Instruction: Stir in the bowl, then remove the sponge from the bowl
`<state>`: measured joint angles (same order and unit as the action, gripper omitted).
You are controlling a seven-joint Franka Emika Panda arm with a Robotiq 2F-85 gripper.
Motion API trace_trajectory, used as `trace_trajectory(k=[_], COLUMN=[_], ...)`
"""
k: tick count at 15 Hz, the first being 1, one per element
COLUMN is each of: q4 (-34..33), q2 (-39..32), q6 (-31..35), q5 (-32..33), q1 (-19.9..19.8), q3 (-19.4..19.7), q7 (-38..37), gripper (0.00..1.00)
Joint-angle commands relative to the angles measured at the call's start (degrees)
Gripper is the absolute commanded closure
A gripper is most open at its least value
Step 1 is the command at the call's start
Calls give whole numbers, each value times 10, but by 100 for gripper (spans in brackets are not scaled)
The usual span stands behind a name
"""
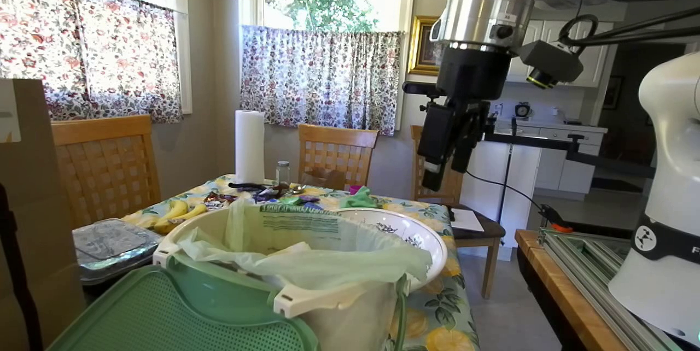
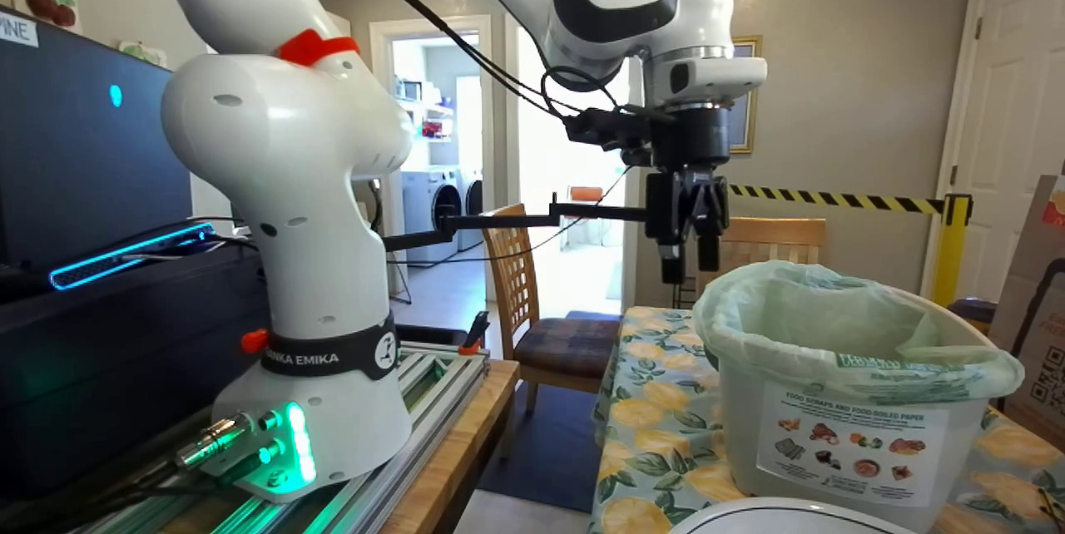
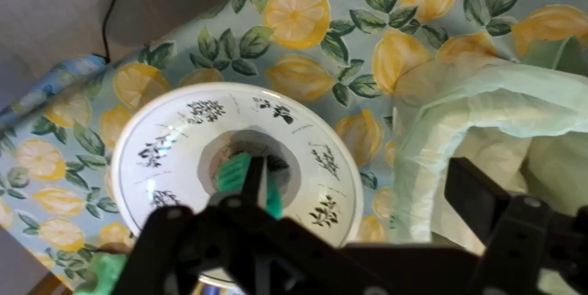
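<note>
While the arm (image 2: pixel 308 143) bends over the table (image 2: pixel 645 417), its gripper (image 2: pixel 691 261) points down, spread wide.

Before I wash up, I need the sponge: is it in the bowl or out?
In: the wrist view shows the green sponge inside the sprig-patterned bowl, partly hidden by the claw.

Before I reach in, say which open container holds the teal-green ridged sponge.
The wide, round white bowl with dark plant drawings: the sponge lies in its middle. The tall, pale plastic bin shows a translucent green liner instead.
</note>
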<state>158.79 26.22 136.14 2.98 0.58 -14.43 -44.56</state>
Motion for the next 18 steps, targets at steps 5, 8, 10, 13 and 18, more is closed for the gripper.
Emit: trace_trajectory(k=[5,8,10,13,18], q4=[0,0,0,1,0], q2=[-74,-114,-159,-224,-249], q6=[32,83,130,205,217], q5=[94,133,116,76,64], q1=[-103,-110,-95,-79,-73], q3=[34,63,98,140,154], q7=[-66,-13,67,186,212], gripper=[0,0,0,0,0])
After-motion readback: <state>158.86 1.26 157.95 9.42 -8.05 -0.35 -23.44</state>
